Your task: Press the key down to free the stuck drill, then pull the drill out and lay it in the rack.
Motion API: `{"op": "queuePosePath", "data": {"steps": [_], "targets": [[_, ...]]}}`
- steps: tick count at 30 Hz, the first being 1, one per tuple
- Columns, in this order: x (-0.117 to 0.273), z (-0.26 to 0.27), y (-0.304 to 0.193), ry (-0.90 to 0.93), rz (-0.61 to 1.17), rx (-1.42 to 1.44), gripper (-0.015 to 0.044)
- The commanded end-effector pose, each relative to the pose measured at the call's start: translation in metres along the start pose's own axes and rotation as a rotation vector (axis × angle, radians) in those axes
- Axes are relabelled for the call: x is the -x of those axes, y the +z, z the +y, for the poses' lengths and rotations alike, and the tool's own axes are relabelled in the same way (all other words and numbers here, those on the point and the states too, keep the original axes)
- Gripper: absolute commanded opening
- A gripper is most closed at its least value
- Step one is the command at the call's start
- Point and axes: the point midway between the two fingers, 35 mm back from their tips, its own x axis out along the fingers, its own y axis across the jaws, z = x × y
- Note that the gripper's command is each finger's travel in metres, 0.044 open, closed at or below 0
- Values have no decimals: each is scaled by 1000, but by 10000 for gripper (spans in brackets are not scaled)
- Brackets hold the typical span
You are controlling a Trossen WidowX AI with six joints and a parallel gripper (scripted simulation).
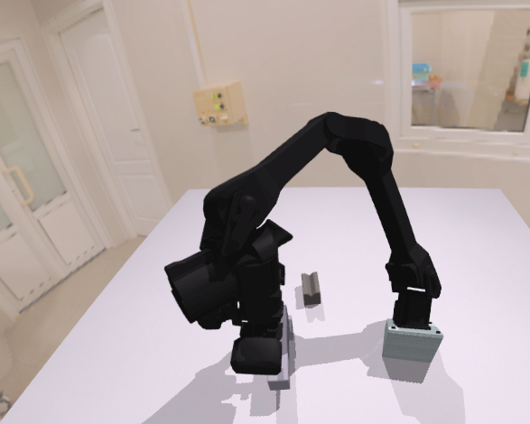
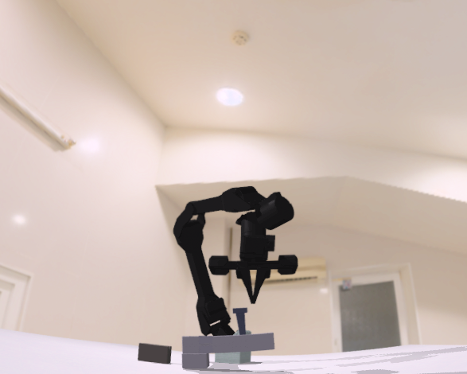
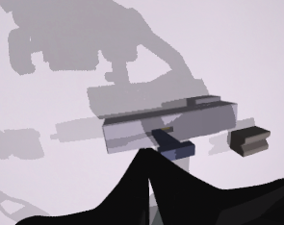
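Black against the pale room, the six-joint robot arm point(image 1: 369, 150) arched over the white table point(image 1: 460, 237) and hung its parallel-jaw gripper point(image 2: 252, 299) point-down above the long grey block point(image 2: 227, 342). Its jaws were pressed together into a single narrow tip, with nothing between them.

From the low exterior view, the fingertips point(image 2: 252, 297) stood clear of the dark blue T-shaped key point(image 2: 240, 319), a little above it and to its right. That key rose upright from the top of the grey block. From above, the gripper's dark body covered most of the block point(image 1: 283, 360).

A dark grey rack with a V-shaped groove point(image 1: 311, 288) lay on the table just beyond the block and slightly to its right, apart from it. At the wrist, the same rack point(image 3: 248, 139) showed to the right of the block's point(image 3: 171, 124) end, with the blue key point(image 3: 172, 145) just ahead of the closed fingers.

On the right side of the table, the arm's foot sat on a pale green square base point(image 1: 412, 344), well apart from the block.
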Motion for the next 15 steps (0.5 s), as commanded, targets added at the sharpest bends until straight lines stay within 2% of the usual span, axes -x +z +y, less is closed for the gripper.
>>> {"op": "queuePosePath", "data": {"steps": [1, 15], "targets": [[2, -27, -6, -2, 87, 56, 0], [-7, -27, -6, -2, 86, 53, 0]]}}
